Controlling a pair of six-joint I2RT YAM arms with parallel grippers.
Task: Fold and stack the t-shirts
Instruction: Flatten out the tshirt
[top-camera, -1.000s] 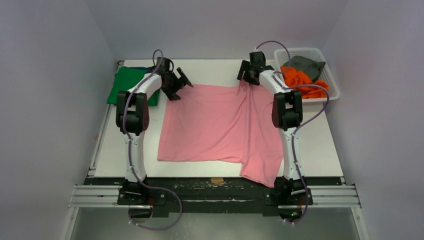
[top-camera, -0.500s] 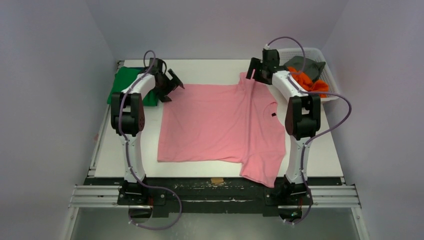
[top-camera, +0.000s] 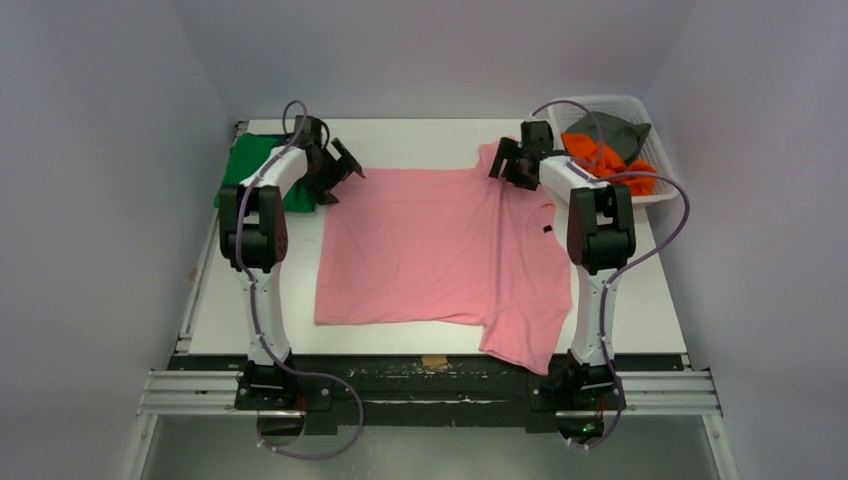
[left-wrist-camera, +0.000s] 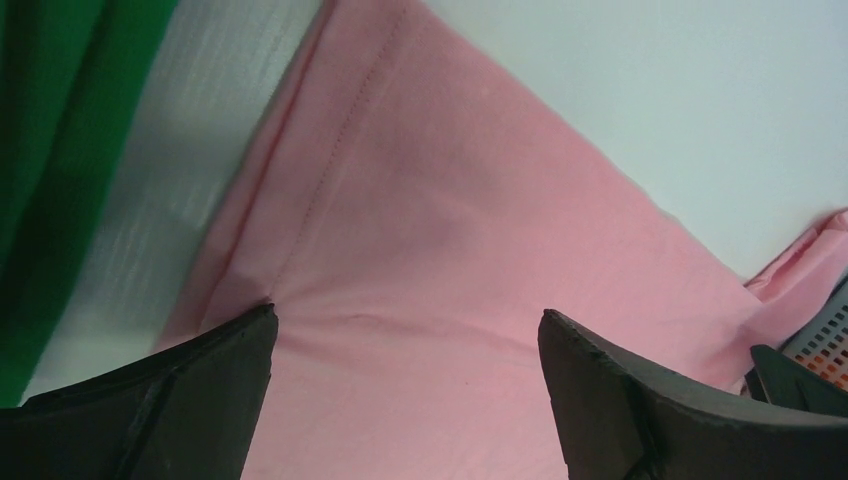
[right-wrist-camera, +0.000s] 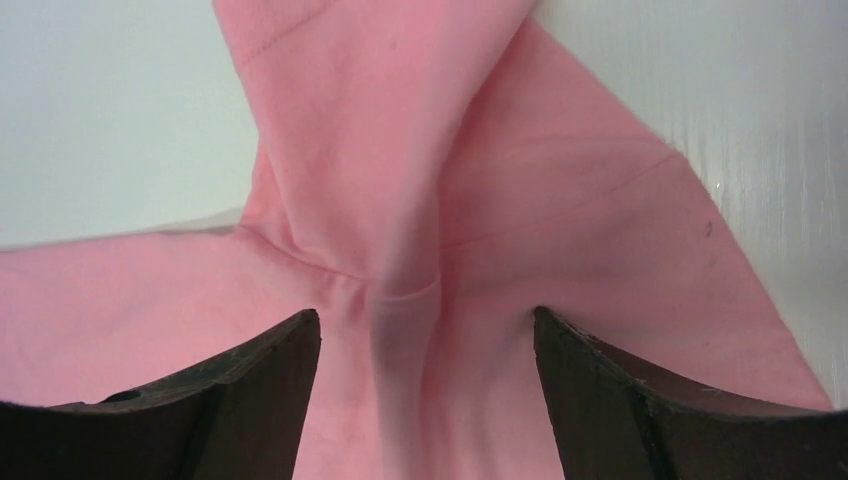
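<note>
A light pink t-shirt (top-camera: 430, 250) lies spread on the white table (top-camera: 640, 300), its collar towards the right. Its near right corner hangs over the front edge. My left gripper (top-camera: 343, 172) hovers open over the shirt's far left corner. In the left wrist view the pink cloth (left-wrist-camera: 450, 230) lies flat under the left gripper (left-wrist-camera: 407, 315). My right gripper (top-camera: 508, 165) stands open at the far right sleeve. In the right wrist view a raised fold of the pink cloth (right-wrist-camera: 400, 330) runs between the fingers of the right gripper (right-wrist-camera: 425, 315), apart from both.
A folded green t-shirt (top-camera: 255, 165) lies at the far left, also in the left wrist view (left-wrist-camera: 50, 150). A white mesh basket (top-camera: 600, 99) at the far right holds an orange t-shirt (top-camera: 600, 155) and a grey one (top-camera: 615, 128).
The shirt's right side has been drawn out to the right and lies flatter, its collar now showing. My right gripper has opened wider. My left gripper drifted a little to the left.
</note>
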